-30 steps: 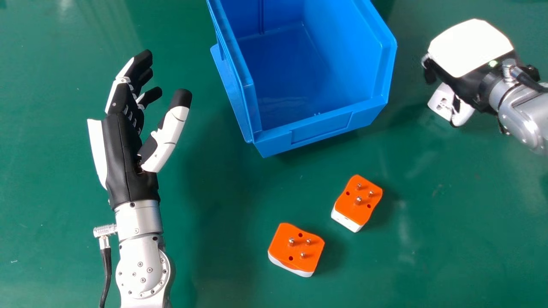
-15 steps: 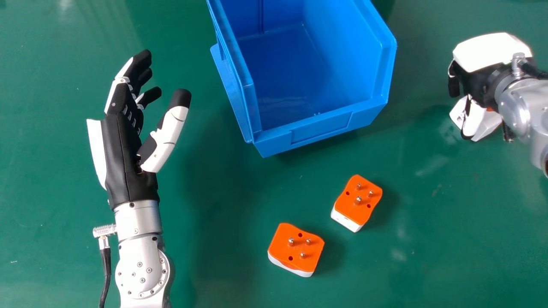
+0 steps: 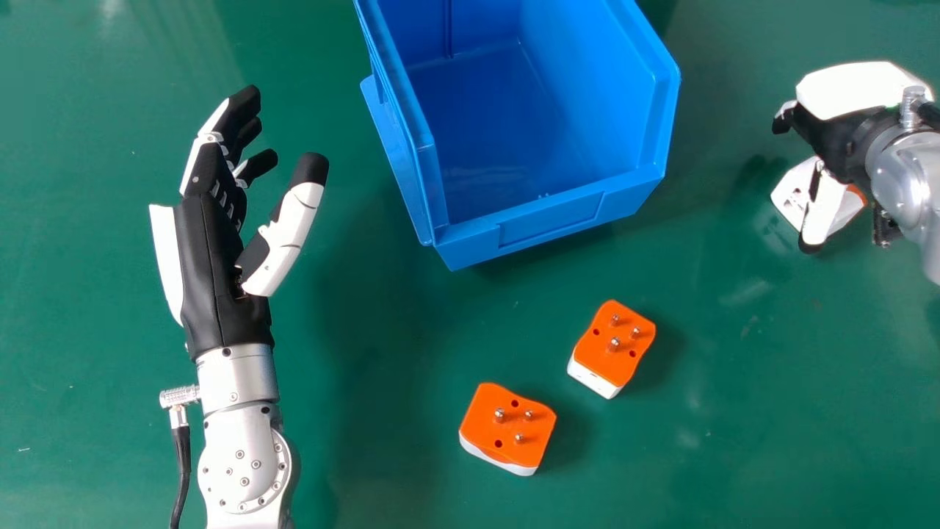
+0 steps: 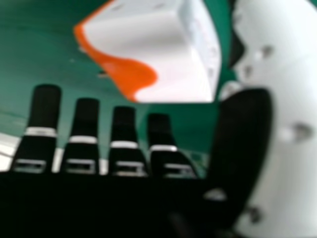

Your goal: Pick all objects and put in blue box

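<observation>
You have three plug adapters outside the blue box, all over the smooth, glossy green table (image 3: 396,330). One orange-faced adapter (image 3: 483,415) lies on the table nearest you, metal pins up, its rounded orange face set over a white body. Just beyond it and to its right lies the second adapter (image 3: 602,353), also pins up, with a wavy-edged orange face and a flat white end. The third adapter (image 3: 788,189), a blocky white body with socket slots and a curving orange edge, is by your right hand (image 3: 844,139), well to the right of the box. The right hand view shows your fingers there long, straight and wide of the thumb; you cannot tell whether the thumb touches the adapter. The blue box (image 3: 554,220) is hard and shiny, with slanted side rims and a recessed rectangular panel in its low front wall. Left of it, your left hand (image 3: 220,272), black and white above a silver wrist, has relaxed fingers, wide of the thumb.
</observation>
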